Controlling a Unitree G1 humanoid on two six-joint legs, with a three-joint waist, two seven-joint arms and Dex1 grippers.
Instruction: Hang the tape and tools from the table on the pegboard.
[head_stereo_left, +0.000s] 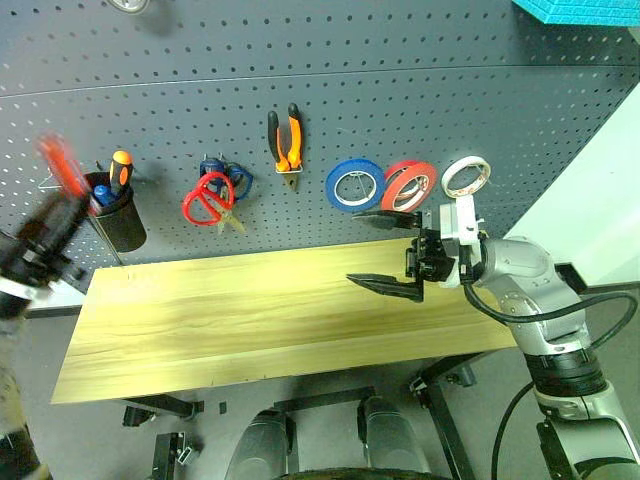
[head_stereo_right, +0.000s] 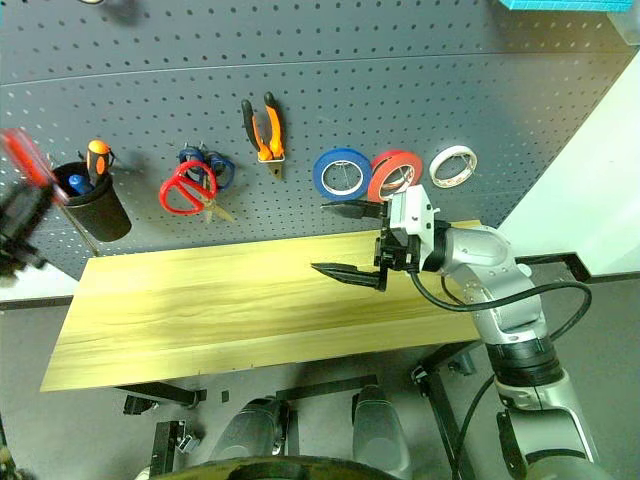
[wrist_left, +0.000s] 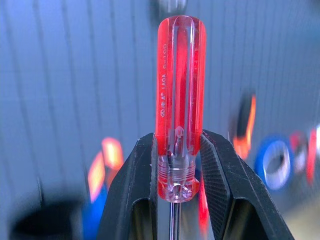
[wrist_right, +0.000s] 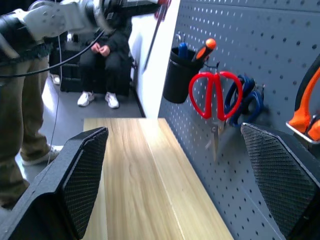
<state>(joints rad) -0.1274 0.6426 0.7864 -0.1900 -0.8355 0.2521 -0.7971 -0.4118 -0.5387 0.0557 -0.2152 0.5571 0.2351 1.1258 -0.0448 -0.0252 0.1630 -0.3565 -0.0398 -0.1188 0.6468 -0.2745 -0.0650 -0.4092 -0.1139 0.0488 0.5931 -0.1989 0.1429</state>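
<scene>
From the head camera, the pegboard (head_stereo_left: 330, 90) stands behind the long wooden table (head_stereo_left: 250, 320), whose top lies bare. On the pegboard hang, from the robot's left to its right, a black cup (head_stereo_left: 115, 215) with an orange-and-black screwdriver (head_stereo_left: 120, 170) standing in it, the red scissors (head_stereo_left: 207, 200) lying over the blue scissors (head_stereo_left: 235, 178), the pliers (head_stereo_left: 285, 145), a blue tape ring (head_stereo_left: 354, 184), the red-orange tape (head_stereo_left: 408, 185) just beside it, and a white tape ring (head_stereo_left: 465, 176) at the far end. The left gripper (head_stereo_left: 50, 225) is blurred at the left edge, just beside the black cup, with the red screwdriver (head_stereo_left: 62, 165) rising from it. The right gripper (head_stereo_left: 380, 250) hovers over the table's right end, below the tape rings, its two black fingers spread wide with nothing between them. In the left wrist view, the left gripper (wrist_left: 177, 150) is clenched on the red screwdriver (wrist_left: 179, 100) near the base of its clear red handle, the steel shaft running down between the fingers; the pegboard behind is a blur. In the right wrist view, the right gripper (wrist_right: 187, 170) stands released above the table (wrist_right: 145, 185), with the pegboard (wrist_right: 260, 45) alongside carrying the black cup (wrist_right: 181, 75), the red scissors (wrist_right: 214, 95) and the blue scissors (wrist_right: 247, 100); two people (wrist_right: 102, 55) are past the table's far end, one seated.
</scene>
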